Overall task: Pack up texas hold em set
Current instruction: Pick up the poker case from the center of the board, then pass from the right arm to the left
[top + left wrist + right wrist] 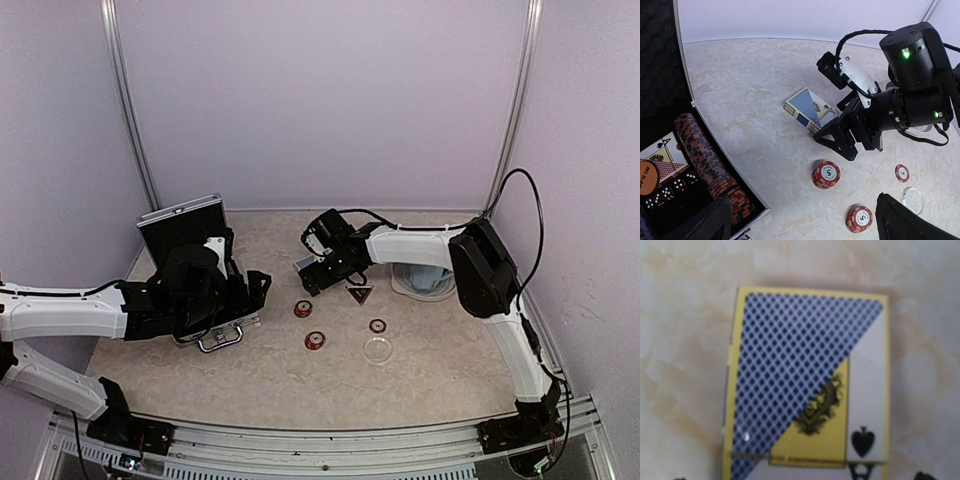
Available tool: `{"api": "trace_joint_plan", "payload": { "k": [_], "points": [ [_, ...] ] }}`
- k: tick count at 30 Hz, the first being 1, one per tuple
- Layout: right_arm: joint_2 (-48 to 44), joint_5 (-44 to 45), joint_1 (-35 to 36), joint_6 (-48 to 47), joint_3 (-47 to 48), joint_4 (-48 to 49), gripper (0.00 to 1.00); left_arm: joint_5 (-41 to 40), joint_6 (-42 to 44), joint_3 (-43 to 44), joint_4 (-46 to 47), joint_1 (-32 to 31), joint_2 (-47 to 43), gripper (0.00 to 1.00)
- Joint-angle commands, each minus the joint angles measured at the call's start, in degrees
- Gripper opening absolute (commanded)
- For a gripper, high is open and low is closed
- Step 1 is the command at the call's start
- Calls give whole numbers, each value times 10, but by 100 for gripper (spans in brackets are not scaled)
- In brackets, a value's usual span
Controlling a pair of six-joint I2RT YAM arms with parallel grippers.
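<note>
The silver briefcase (178,222) lies open at the left. In it I see a row of red chips (705,160), dice (670,187) and a card box (662,157). My left gripper (245,290) hangs open and empty over its right edge. A blue-and-yellow card box (809,110) lies on the table. My right gripper (318,272) is open right at it, and the box fills the right wrist view (810,385). Two chip stacks (826,174) (859,219), a single chip (902,173), a clear disc (912,200) and a black triangular marker (359,292) lie loose.
A grey-blue cup on a round saucer (425,280) stands at the right, partly behind my right arm. Purple walls close the table on three sides. A rail runs along the near edge.
</note>
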Motion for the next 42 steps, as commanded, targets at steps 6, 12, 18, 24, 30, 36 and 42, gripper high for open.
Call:
{"api": "trace_joint_plan", "payload": {
  "k": [6, 12, 18, 24, 30, 36, 42],
  "points": [
    [45, -4, -2, -7, 40, -12, 93, 1, 3, 0, -7, 3, -11, 99],
    [53, -22, -9, -10, 44, -6, 77, -5, 2, -2, -12, 3, -18, 99],
    [-12, -15, -13, -56, -20, 17, 56, 24, 19, -3, -12, 15, -31, 99],
    [-149, -100, -19, -148, -144, 66, 50, 108, 45, -8, -4, 55, -58, 99],
    [-271, -259, -17, -237, -233, 53, 52, 192, 97, 10, -18, 76, -78, 99],
    [-314, -378, -10, -313, -235, -37, 51, 336, 139, 22, 11, 59, -70, 99],
    [-335, -432, -3, -356, -240, -96, 49, 347, 240, 43, -19, -4, -67, 99]
  ]
}}
